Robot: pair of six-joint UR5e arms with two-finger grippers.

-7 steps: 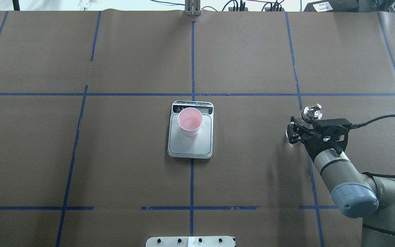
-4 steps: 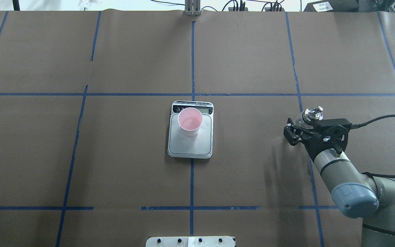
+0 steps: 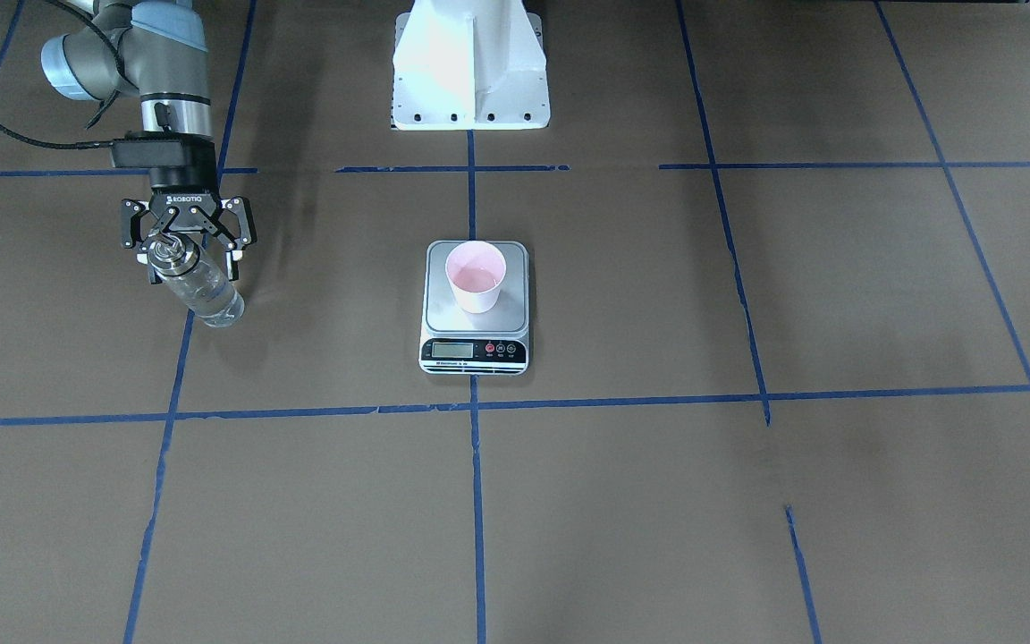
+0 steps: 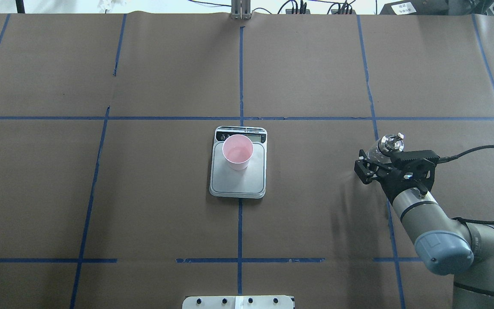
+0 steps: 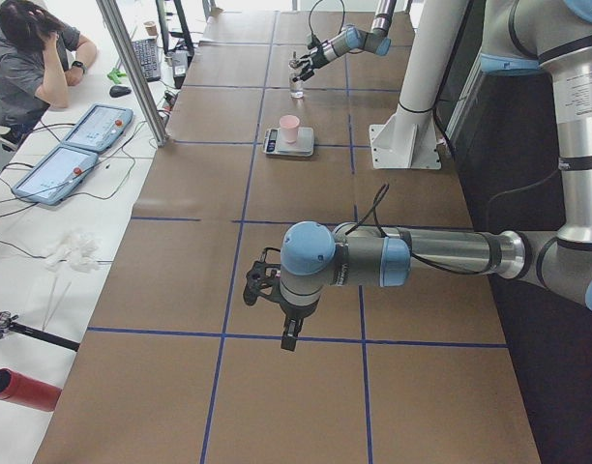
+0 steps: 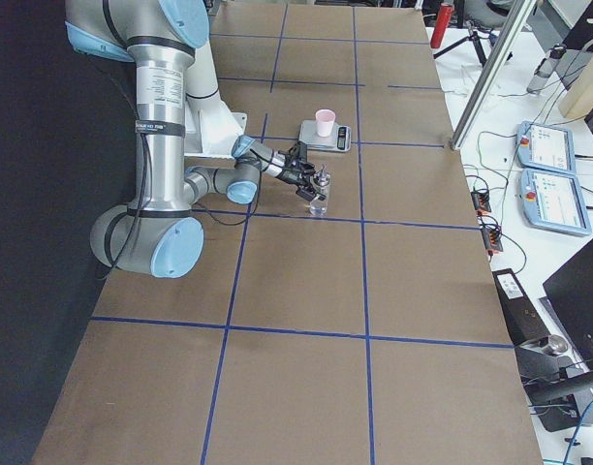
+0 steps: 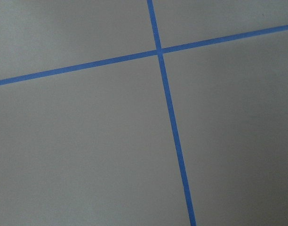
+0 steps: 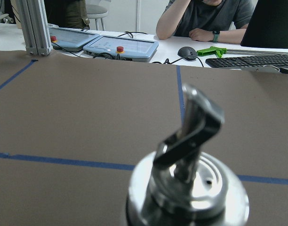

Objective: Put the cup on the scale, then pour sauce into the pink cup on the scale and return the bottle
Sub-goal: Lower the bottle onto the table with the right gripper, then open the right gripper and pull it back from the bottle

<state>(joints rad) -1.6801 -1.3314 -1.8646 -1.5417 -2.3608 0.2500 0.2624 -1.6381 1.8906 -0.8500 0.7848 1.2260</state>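
**Bottle upright at the robot's right, jaws spread wide around its cap**

Here's the bottle [image 3: 198,286], standing on its base on the robot's right side of the table [image 4: 315,64], well apart from the scale [image 4: 238,182]. Its long axis runs straight up, with the silver cap [image 8: 191,197] on top. The spout [image 8: 196,122] tilts up and away from the robot, toward the operators' desk. The base sits right by a blue tape line [image 3: 177,367].

In the middle of the table, the cup [image 4: 238,152] stands upright on the scale's steel platform, mouth up. It sits toward the display end, and the display faces away from the robot.

The surface is brown paper, ruled into big squares by the blue tape. Beyond the far edge is a white desk with two control tablets [image 8: 120,44], a mouse [image 8: 187,52] and a keyboard [image 8: 257,61]. A person [image 8: 205,16] sits there, leaning on one elbow.

Now the jaws. The right gripper [image 3: 190,262] hangs over the bottle's top with its fingers spread wide. The cap shows between them in the front-facing view, and neither finger is clamped on it. The right wrist camera looks straight at the cap, very close.

The left gripper [image 5: 262,285] hovers over bare paper far off at the robot's left end. It shows only in the side view, so I can't tell how its jaws stand.
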